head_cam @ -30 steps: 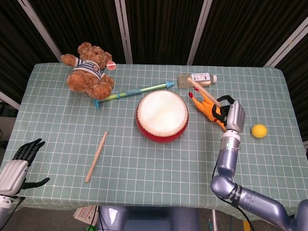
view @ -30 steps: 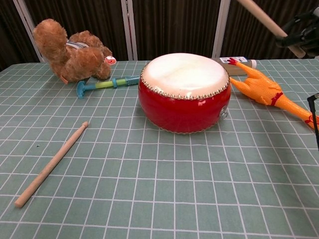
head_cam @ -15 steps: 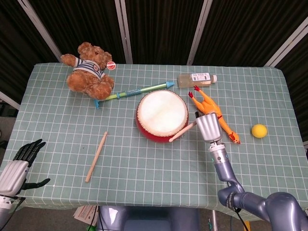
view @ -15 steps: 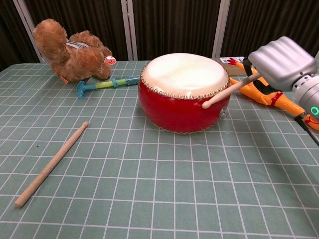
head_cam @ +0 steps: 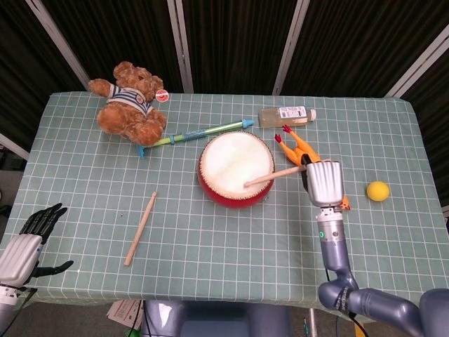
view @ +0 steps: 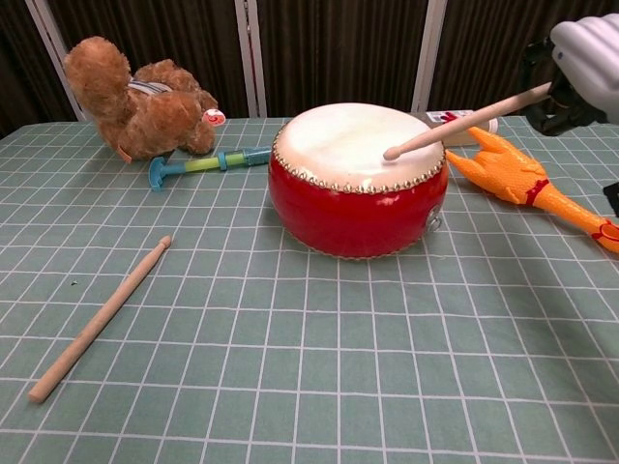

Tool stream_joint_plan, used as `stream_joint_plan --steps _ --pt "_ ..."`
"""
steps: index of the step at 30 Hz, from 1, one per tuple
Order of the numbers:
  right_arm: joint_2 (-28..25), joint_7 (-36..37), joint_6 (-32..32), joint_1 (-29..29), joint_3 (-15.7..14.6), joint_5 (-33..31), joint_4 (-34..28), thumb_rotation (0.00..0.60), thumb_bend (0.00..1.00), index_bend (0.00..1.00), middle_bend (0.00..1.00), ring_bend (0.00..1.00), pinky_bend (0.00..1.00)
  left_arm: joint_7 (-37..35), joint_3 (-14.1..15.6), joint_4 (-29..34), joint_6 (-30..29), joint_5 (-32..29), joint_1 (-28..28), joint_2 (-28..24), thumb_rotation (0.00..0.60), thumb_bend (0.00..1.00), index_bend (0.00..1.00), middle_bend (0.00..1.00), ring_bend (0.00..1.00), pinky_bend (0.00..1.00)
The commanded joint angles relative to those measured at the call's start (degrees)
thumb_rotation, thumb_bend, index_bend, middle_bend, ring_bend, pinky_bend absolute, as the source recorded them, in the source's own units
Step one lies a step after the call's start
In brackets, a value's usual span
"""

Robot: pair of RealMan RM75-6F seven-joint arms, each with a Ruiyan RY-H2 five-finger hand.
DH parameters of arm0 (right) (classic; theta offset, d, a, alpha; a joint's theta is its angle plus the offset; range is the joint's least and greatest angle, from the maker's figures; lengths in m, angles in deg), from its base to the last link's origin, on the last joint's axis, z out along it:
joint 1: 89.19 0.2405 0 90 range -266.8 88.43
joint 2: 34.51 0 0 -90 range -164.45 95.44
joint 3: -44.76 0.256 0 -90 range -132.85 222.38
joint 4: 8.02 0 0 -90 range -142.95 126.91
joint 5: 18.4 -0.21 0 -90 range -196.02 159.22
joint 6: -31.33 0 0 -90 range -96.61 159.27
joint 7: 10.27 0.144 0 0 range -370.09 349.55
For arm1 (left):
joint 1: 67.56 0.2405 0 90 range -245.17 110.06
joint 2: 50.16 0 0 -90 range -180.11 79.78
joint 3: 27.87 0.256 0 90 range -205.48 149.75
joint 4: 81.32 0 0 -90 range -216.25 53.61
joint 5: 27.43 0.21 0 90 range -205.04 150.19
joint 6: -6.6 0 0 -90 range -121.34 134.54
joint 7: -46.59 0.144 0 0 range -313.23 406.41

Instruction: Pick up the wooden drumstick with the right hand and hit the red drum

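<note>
While the black-fingered left hand [head_cam: 31, 239] idles with fingers spread and nothing in them at the table's 7 o'clock corner, well apart from the work, the silver right hand [head_cam: 323, 184] grips the slim wooden drumstick [head_cam: 274, 175] at 3 o'clock of the round red drum with its pale skin [head_cam: 236, 168]; the stick's long axis runs toward 9 o'clock, its tip on or just over the skin's near-right part; a spare wooden stick [head_cam: 141, 228] lies at 7 o'clock of the drum.
</note>
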Motion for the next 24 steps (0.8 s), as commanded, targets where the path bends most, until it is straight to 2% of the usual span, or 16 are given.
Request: stream_joint_plan --steps 1,13,18,24 --pt "-3.5 0.2 -0.4 -3.4 -1.5 -1.2 -4.4 0.600 0.68 1.00 1.00 1.00 0.92 0.1 0.0 0.1 0.0 -0.1 0.0 0.0 0.600 0.00 0.00 0.00 0.00 0.00" --pt "-10.3 0.8 -2.6 -12.7 -8.9 -1.0 -15.0 0.600 0.68 1.00 1.00 1.00 0.92 1.3 0.2 0.1 -0.2 0.3 0.2 0.3 0.600 0.00 0.00 0.00 0.00 0.00" --pt "-10.5 -0.2 -1.9 -15.4 -12.0 -1.6 -16.9 0.600 0.68 1.00 1.00 1.00 0.92 1.9 0.2 0.2 -0.6 0.5 0.4 0.4 0.600 0.00 0.00 0.00 0.00 0.00" --pt "-9.1 -2.1 -0.5 -17.4 -14.2 -2.8 -17.6 0.600 0.68 1.00 1.00 1.00 0.92 2.7 0.2 -0.3 -1.5 1.2 0.7 0.9 0.600 0.00 0.00 0.00 0.00 0.00"
